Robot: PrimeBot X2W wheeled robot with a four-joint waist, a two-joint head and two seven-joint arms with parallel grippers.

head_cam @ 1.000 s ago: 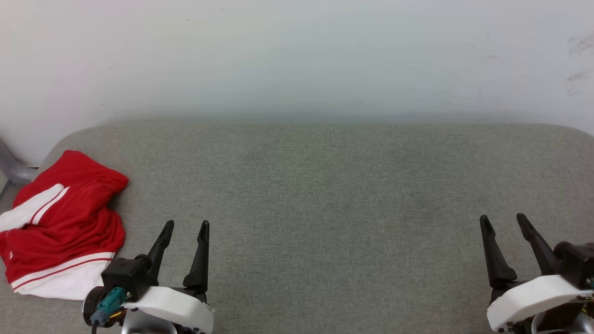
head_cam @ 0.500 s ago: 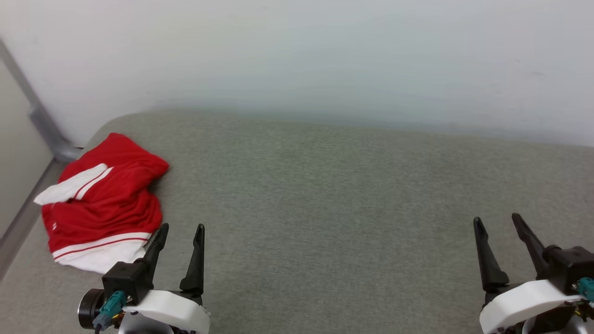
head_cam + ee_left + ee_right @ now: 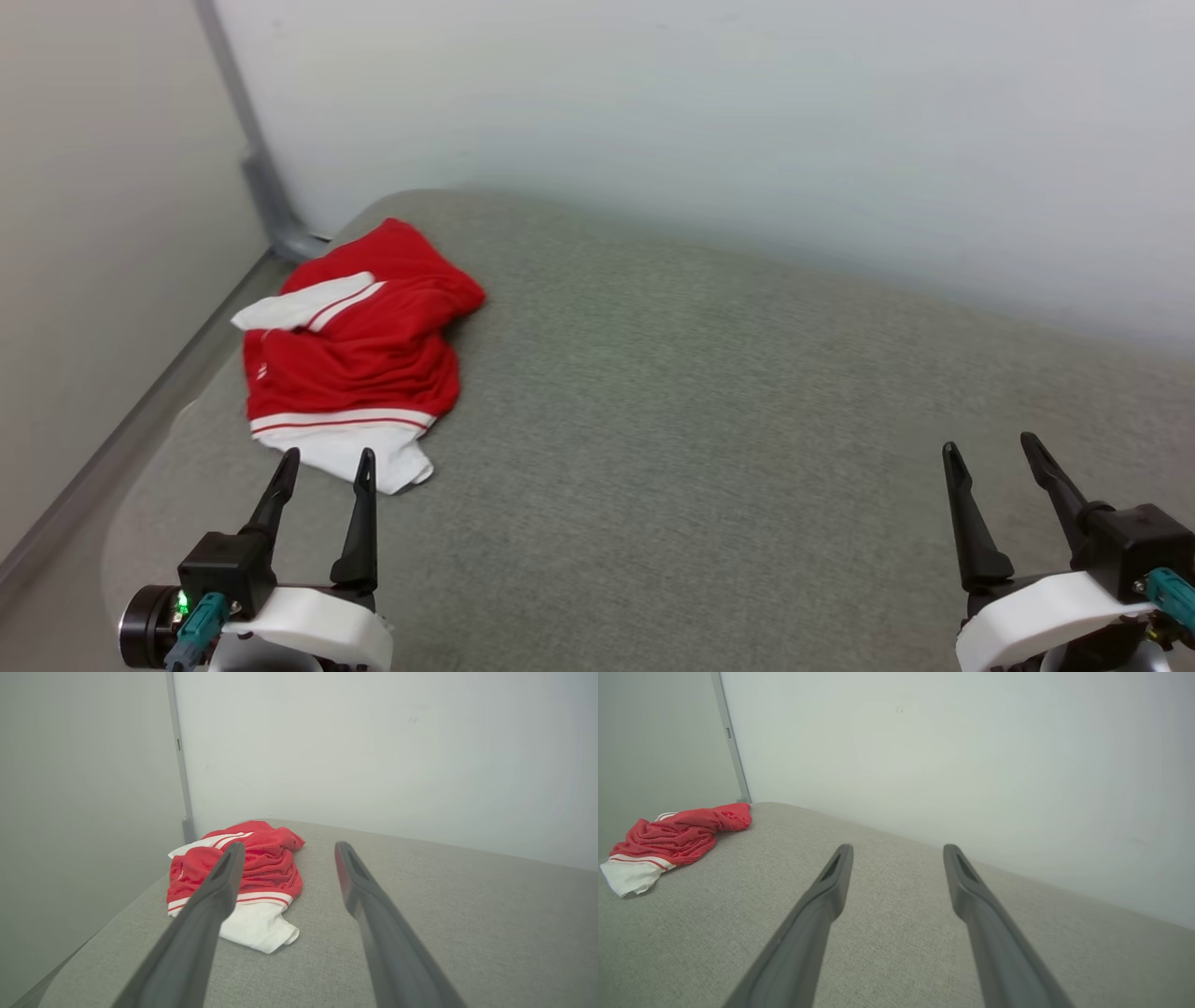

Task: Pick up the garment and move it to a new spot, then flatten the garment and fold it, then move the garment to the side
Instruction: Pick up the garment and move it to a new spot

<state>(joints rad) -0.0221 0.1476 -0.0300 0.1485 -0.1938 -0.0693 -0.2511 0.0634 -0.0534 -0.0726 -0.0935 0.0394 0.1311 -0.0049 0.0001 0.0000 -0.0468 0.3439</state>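
The garment is a crumpled red jersey with white striped trim and white panels, lying bunched near the far left corner of the grey padded surface. My left gripper stands open just short of its white near edge, apart from it. In the left wrist view the garment lies ahead and left of the open left gripper. My right gripper is open at the lower right, far from the cloth. From the right wrist the garment sits at the far left, and the right gripper holds nothing.
A pale wall runs behind the surface, and a second wall closes the left side. A grey upright post stands in the corner just behind the garment. The surface's left edge drops off beside the left gripper.
The head camera has turned left, so the garment, corner post and left wall now sit further into the picture. Both grippers stay open and low in the frame.
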